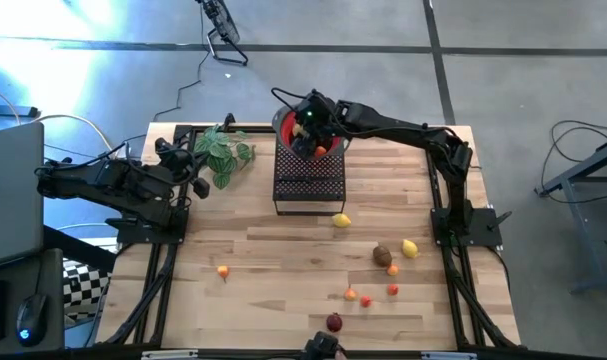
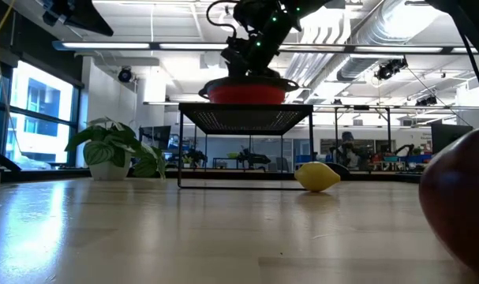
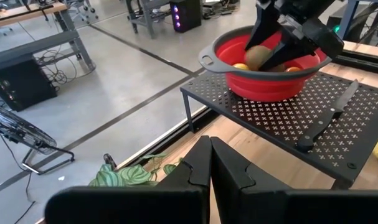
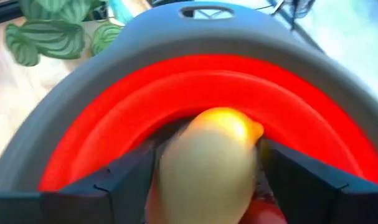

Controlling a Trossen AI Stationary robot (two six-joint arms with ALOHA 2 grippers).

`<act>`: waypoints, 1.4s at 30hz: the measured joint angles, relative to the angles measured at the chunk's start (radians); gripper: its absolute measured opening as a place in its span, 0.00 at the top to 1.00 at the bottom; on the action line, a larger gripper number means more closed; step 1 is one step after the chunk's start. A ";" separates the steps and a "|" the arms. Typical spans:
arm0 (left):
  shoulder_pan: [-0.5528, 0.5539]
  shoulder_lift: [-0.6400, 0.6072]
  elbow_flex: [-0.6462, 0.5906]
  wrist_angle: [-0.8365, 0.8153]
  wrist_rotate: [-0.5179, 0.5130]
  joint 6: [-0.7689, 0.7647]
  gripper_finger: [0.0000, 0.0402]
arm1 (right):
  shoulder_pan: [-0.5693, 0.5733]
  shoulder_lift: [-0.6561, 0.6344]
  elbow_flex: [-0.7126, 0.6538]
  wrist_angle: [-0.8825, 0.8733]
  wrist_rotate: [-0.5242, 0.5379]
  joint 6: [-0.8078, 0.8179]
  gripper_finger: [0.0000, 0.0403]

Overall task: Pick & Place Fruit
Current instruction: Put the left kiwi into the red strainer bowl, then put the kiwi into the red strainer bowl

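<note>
A red bowl (image 1: 283, 125) (image 3: 263, 87) stands on a black mesh stand (image 1: 308, 185) at the table's far middle. My right gripper (image 1: 309, 136) (image 4: 207, 168) hangs over the bowl, slanting down, its fingers wide apart on either side of an olive-tan oval fruit (image 4: 204, 162) (image 3: 258, 55). A yellow fruit (image 3: 240, 65) and orange ones lie in the bowl. Loose on the table lie two lemons (image 1: 342, 221) (image 1: 410, 248), a brown oval (image 1: 382, 255), a dark red ball (image 1: 334, 322) and small orange pieces (image 1: 366, 299). My left gripper (image 3: 210, 162) waits shut at the table's far left. My right gripper has the olive-tan fruit between its two fingers (image 4: 129, 177), which come from above and slant down into the bowl. The fruit fills nearly the whole gap, clear of the bowl's floor. Whether the fingers touch its sides (image 4: 167, 155) cannot be told.
A black-handled knife (image 3: 332, 115) lies on the mesh stand beside the bowl. A leafy plant (image 1: 223, 150) stands at the far left, close to my left gripper. One orange piece (image 1: 223, 270) lies alone at the near left, with bare wood around it.
</note>
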 joint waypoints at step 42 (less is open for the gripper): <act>0.000 0.000 0.000 -0.044 0.000 0.000 1.00 | 0.149 -0.362 0.000 -0.229 0.009 0.001 0.29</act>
